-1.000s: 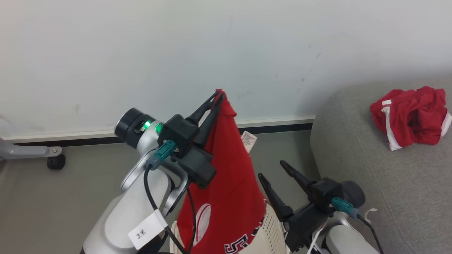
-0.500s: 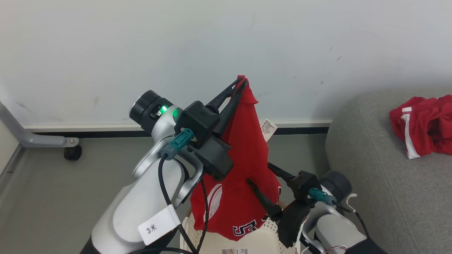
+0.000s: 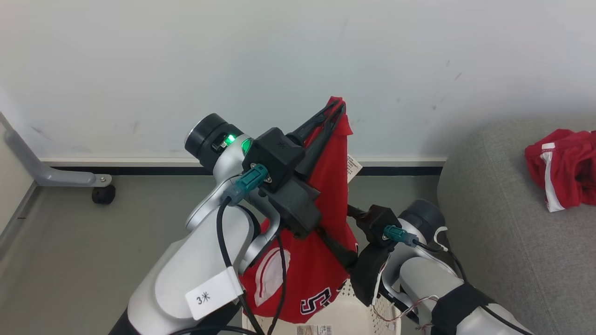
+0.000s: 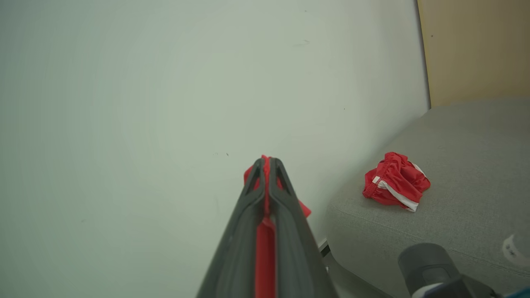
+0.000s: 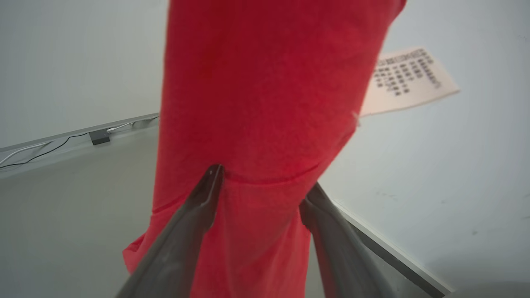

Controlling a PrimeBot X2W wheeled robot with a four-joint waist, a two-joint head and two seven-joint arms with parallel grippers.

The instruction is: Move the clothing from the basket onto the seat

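I see the grey seat [image 3: 503, 260] at far right with a crumpled red striped garment [image 3: 568, 167] lying on it. The basket [image 3: 349, 316] stands on the near floor [image 3: 93, 260].

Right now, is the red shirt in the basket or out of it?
Lifted out: the shirt hangs from the shut left gripper, above the basket; whether its hem clears the rim, cannot tell.

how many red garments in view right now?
2. The shirt hangs from the shut left gripper over the basket, with the right gripper open around it; the striped garment lies crumpled on the seat. Basket mostly hidden; more may be inside.
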